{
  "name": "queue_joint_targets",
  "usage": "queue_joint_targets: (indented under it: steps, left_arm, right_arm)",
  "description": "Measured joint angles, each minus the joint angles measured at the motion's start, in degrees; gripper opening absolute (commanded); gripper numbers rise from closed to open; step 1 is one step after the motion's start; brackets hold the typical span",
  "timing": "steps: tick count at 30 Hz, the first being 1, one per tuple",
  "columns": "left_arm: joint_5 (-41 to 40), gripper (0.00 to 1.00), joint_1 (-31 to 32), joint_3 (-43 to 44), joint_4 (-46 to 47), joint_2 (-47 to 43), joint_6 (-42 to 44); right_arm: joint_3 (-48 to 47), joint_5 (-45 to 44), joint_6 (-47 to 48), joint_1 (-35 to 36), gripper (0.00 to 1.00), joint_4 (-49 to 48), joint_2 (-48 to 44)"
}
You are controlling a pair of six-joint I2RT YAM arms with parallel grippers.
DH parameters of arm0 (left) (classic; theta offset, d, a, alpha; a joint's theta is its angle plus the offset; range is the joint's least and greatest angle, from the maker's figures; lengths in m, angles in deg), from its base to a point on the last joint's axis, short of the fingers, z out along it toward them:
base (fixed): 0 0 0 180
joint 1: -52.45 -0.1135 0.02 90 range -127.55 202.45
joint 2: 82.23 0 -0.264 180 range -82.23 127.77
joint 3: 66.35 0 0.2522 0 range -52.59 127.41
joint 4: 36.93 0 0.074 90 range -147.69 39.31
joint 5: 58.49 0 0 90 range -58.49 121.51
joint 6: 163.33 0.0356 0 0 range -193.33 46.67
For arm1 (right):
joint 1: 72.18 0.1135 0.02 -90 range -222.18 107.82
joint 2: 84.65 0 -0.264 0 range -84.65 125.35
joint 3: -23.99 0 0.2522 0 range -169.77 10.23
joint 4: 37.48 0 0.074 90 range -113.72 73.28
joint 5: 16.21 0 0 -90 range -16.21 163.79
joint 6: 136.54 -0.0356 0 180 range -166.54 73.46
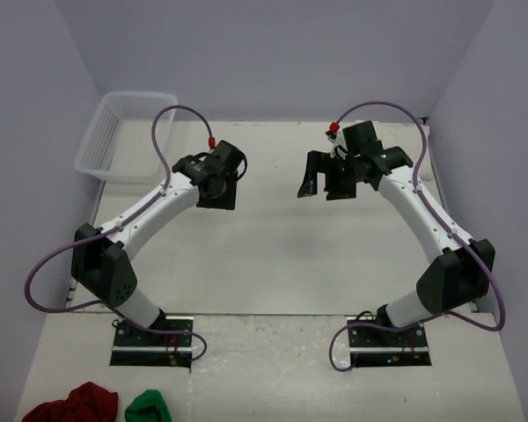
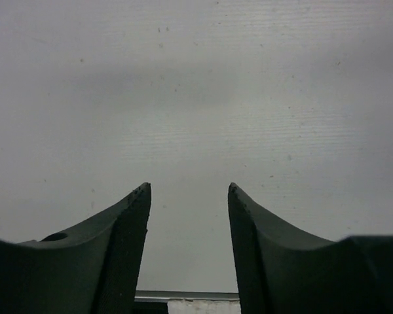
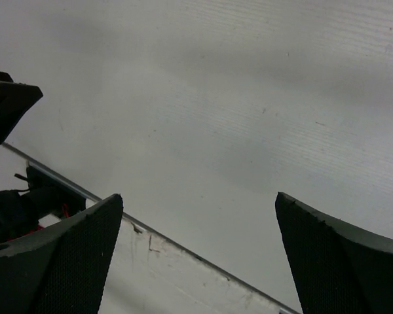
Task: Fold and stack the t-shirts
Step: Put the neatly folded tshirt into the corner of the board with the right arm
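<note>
An off-white t-shirt shows partly at the far right corner, behind my right arm. My left gripper [image 1: 220, 195] hangs over the white table [image 1: 264, 255] left of centre, open and empty. In the left wrist view its jaws [image 2: 189, 190] stand apart over bare table surface. My right gripper [image 1: 326, 186] hangs over the table right of centre, open wide and empty. In the right wrist view its jaws [image 3: 200, 199] stand far apart, with only table surface between them.
A white mesh basket [image 1: 123, 132] stands at the far left corner and looks empty. A dark red cloth bundle [image 1: 75, 404] and a small green cloth bundle [image 1: 150, 407] lie on the near ledge at bottom left. The table's near edge [image 3: 183, 252] crosses the right wrist view.
</note>
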Motion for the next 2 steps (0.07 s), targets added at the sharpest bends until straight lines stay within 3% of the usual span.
queue_joint_targets:
  steps: [1, 2]
  left_arm:
    - [-0.15, 0.57, 0.0, -0.5, 0.11, -0.5, 0.02]
    - [-0.31, 0.66, 0.0, -0.87, 0.13, -0.92, 0.02]
  right_arm:
    - [0.0, 0.02, 0.02, 0.26, 0.99, -0.24, 0.0]
    - [0.0, 0.04, -0.04, 0.35, 0.99, -0.68, -0.04]
